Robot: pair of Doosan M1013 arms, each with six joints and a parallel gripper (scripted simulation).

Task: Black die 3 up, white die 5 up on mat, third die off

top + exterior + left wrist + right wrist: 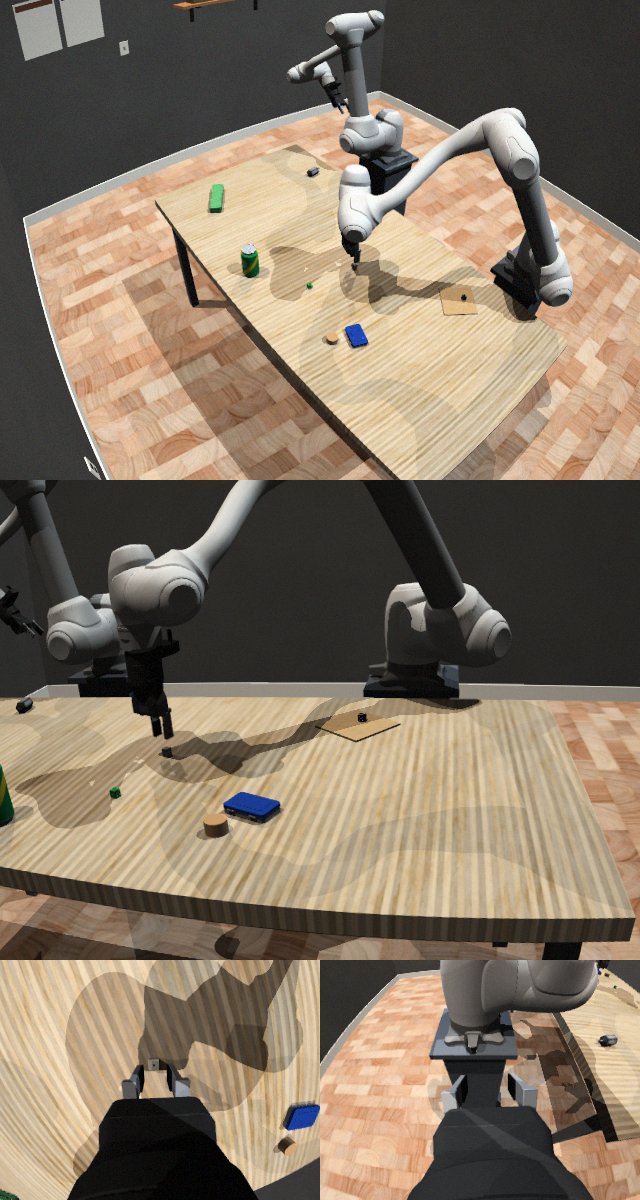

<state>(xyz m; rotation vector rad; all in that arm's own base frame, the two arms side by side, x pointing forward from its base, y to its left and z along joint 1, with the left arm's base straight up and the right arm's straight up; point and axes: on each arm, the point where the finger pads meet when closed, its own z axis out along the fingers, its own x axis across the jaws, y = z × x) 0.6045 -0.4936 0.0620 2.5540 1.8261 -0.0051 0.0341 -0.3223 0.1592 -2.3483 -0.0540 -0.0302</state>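
- 3 dice: 1 black die (pixel 463 297) (pixel 361 717), 1 white die (pixel 354 267) (pixel 166 752) (pixel 153 1064) and 1 green die (pixel 309 285) (pixel 114 792) (pixel 615 986)
- 1 mat (pixel 454 307) (pixel 356 733)
- 1 drink can (pixel 250 261) (pixel 4 800)
- 1 long green block (pixel 216 198) (pixel 7 1196)
- 1 blue case (pixel 356 335) (pixel 251 806) (pixel 302 1117)
- 1 short tan cylinder (pixel 331 338) (pixel 215 825) (pixel 287 1146)
- 1 small dark object (pixel 313 171) (pixel 24 704) (pixel 608 1040), its kind hard to tell
- 1 worktop (pixel 439 387) (pixel 413 883) (pixel 50 1020) (pixel 620 1080)
- 2 robot arms: 1 left arm (pixel 496 139) (pixel 413 542) and 1 right arm (pixel 354 77) (pixel 49 547) (pixel 470 990)
- 2 claws: 1 left claw (pixel 354 258) (pixel 162 735) (pixel 156 1082) and 1 right claw (pixel 343 109) (pixel 36 630) (pixel 490 1092)
- 2 pale wall sheets, 1 higher-numbered group than the 1 wall shelf (pixel 206 4)

black die (pixel 463 297) (pixel 361 717) on mat, white (pixel 354 267) (pixel 166 751) (pixel 153 1064) and green (pixel 309 285) (pixel 114 792) dice off.
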